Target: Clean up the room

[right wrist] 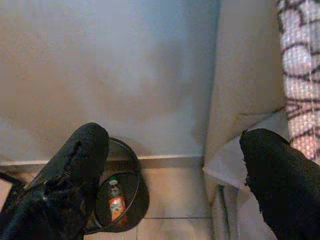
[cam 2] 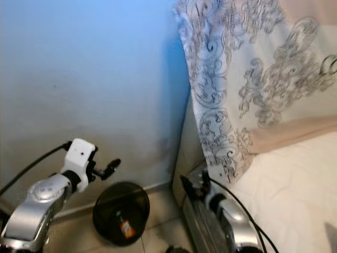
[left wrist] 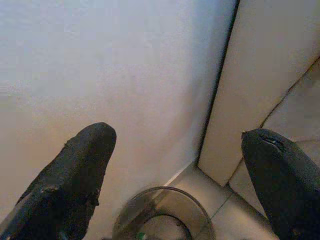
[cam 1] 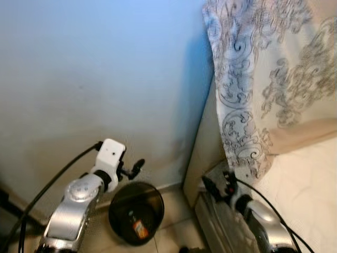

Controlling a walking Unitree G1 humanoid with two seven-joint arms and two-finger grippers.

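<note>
Bottle lies inside the dark round bin, which stands on the tiled floor against the pale wall. It is small, with a green cap and an orange label, tilted on the bin's bottom. The left gripper hangs just above the bin's rim, fingers spread wide and holding nothing. The right gripper is beside the bin, toward the patterned curtain, also wide apart and empty. Judging from this, the drop looks finished; a good next move would be lifting the left arm straight up, away from the bin, so that it does not tip.
</note>
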